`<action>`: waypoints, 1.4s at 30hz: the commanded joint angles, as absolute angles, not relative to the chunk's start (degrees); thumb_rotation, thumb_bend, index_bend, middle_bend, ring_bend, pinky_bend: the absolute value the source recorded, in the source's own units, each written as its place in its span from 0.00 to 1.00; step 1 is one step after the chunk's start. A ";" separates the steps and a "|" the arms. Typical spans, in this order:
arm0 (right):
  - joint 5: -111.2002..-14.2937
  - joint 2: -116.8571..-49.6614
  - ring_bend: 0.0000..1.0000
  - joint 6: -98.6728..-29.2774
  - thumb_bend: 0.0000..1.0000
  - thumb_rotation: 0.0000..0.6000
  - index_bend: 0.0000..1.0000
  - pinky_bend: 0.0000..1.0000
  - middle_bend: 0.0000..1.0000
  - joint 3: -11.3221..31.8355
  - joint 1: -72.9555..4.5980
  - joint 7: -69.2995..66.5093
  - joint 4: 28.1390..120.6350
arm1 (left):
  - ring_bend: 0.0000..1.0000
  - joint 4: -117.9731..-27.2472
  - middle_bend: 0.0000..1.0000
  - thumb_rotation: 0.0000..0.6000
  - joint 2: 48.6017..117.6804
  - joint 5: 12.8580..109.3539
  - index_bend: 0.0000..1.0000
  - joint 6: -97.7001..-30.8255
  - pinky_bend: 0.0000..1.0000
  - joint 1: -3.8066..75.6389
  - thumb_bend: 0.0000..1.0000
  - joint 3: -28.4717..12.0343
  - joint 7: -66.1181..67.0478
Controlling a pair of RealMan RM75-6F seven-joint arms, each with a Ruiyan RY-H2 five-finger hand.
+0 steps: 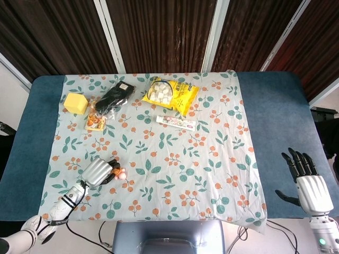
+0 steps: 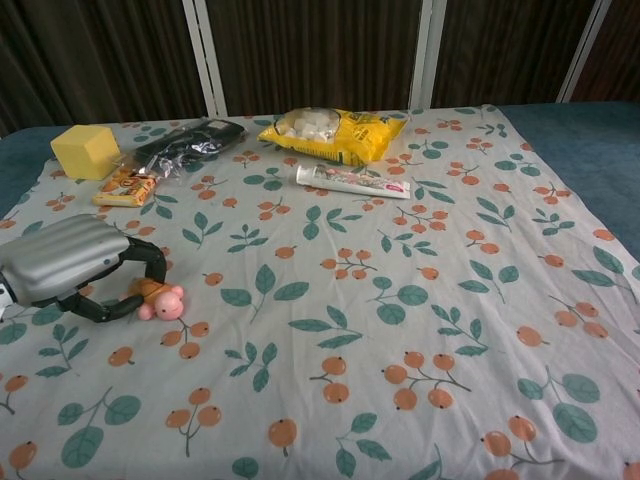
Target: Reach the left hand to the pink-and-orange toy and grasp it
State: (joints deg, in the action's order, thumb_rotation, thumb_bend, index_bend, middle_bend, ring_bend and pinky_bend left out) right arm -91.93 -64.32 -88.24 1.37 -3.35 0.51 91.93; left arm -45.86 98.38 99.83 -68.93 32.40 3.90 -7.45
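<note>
My left hand (image 2: 70,265) at near-left of floral tablecloth (image 2: 420,300), fingers (image 2: 140,262) curled round pink-and-orange turtle toy (image 2: 160,298); toy's pink head pokes out on side toward table centre. Grasp step in hand: fingers wrap toy, firm hold not certain from either view. Next move, as I judge: tighten curl until toy sits secure, without squeezing it out. My right hand (image 1: 308,180) idle off cloth at far right, fingers spread, holding nothing.

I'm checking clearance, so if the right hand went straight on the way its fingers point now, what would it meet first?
The right hand points toward the table's far edge over bare blue table. That line looks free as far as the head view shows.
</note>
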 commanded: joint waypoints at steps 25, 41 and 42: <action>-92.30 -63.67 0.00 -88.01 0.14 1.00 0.00 0.00 0.00 1.13 -3.27 -0.41 92.52 | 0.87 -39.70 0.19 1.00 102.02 98.28 0.17 -73.58 1.00 31.75 0.44 4.53 -11.26; -91.79 -63.33 0.00 -87.50 0.14 1.00 0.00 0.00 0.00 1.19 -3.31 -0.83 92.81 | 0.88 -44.58 0.31 1.00 99.64 99.19 0.39 -71.94 1.00 32.80 0.43 5.80 -6.44; -91.75 -63.33 0.00 -87.44 0.14 1.00 0.00 0.00 0.00 1.20 -3.33 -0.82 92.82 | 0.88 -44.17 0.34 1.00 99.91 99.39 0.42 -72.17 1.00 32.89 0.43 5.83 -6.31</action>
